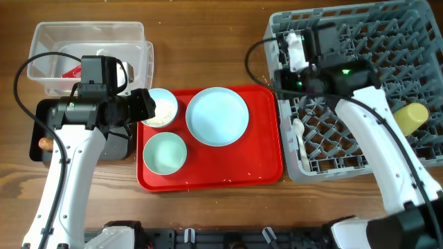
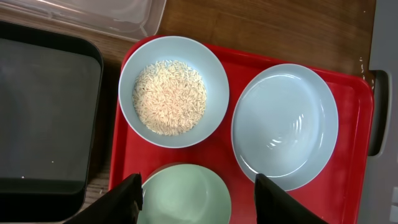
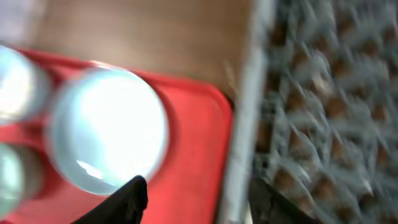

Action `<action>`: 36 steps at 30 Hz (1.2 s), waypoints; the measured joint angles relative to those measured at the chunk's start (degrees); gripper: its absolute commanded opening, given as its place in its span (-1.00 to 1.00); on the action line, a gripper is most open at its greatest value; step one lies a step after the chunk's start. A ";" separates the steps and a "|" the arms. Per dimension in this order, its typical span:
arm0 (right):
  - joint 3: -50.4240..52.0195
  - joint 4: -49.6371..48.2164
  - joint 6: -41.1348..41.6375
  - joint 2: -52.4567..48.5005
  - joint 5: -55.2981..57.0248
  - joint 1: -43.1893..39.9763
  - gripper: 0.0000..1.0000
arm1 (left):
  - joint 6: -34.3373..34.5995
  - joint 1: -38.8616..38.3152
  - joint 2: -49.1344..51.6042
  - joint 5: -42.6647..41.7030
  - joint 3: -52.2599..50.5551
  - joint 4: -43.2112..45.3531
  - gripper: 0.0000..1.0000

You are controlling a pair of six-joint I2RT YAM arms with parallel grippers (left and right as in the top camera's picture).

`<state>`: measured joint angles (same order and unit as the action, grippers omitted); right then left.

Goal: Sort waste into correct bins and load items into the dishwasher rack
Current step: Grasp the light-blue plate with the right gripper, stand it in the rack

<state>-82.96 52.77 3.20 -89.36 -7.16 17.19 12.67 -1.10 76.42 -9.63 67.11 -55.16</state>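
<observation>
We see a red tray (image 2: 345, 186) on a wooden table (image 2: 261, 25). Three dishes sit on it. A light blue bowl (image 2: 214, 74) at the top left of the tray holds a heap of rice grains (image 2: 169, 98). Just beside it, on the right, is a light blue plate (image 2: 285, 127). Below the light blue bowl is a mint-green bowl (image 2: 186, 202), cut off by the bottom edge.

The left gripper (image 2: 198, 183) hangs over the green bowl, and its two dark fingers (image 2: 127, 202) are far apart with nothing between them.

A black tray (image 2: 50, 112) lies just beside the red tray, on the left. A corner of a clear tub (image 2: 112, 15) shows at the top.
</observation>
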 measured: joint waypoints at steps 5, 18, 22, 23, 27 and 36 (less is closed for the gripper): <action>-1.01 -2.73 3.28 -2.95 -1.03 7.04 0.08 | 0.00 0.00 0.00 0.00 0.00 0.02 0.22; -0.98 -4.96 12.15 -29.62 1.38 10.40 -0.32 | 0.00 0.00 0.00 0.00 0.00 -0.02 0.24; -0.98 -5.77 12.87 -30.58 1.64 11.45 -0.91 | 0.00 0.00 0.00 0.00 0.00 -0.02 0.24; -0.98 -5.77 13.09 -30.60 1.60 11.76 -0.91 | 0.00 0.00 0.00 0.00 0.00 -0.02 0.23; -1.25 -5.79 13.46 -30.42 1.03 11.89 -0.91 | 0.00 0.00 0.00 0.00 0.00 -0.09 0.23; -2.89 -2.47 8.61 -12.26 10.12 6.62 -0.91 | 0.00 0.00 0.00 0.00 0.00 -0.17 0.23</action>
<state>-85.84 50.30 11.81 -101.62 2.96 23.81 12.67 -1.10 76.42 -9.63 67.11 -55.33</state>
